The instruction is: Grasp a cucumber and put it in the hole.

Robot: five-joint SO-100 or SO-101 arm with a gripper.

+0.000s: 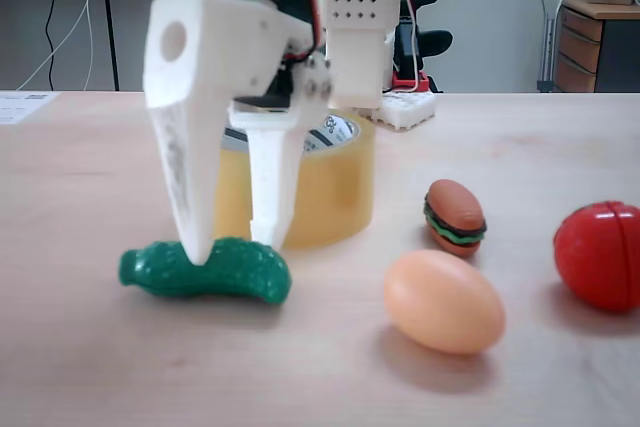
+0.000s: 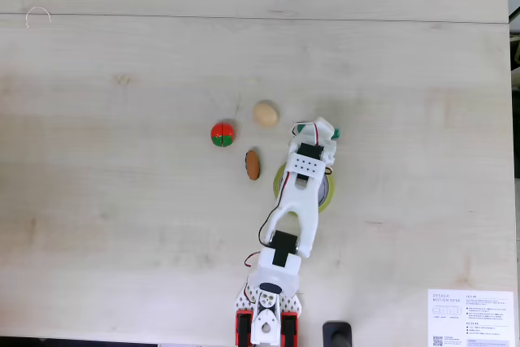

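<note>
Gripper (image 1: 232, 247) straddles the toy cucumber (image 1: 205, 270), fingers narrowly parted, not yet clamped; glossy curved skin may roll out during closure.

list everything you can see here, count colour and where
cucumber: 1, dark green, flat on the table in front of the tape roll, between the jaws
tape roll: 1, yellow-tan, upright behind the cucumber
egg: 1, peach, front, right of the cucumber
burger: 1, brown with green, behind the egg
tomato: 1, red, far right
leaflet: 1, white, table corner
table: 1, light wood
gripper: 1, white, jaws straddling the cucumber
</note>
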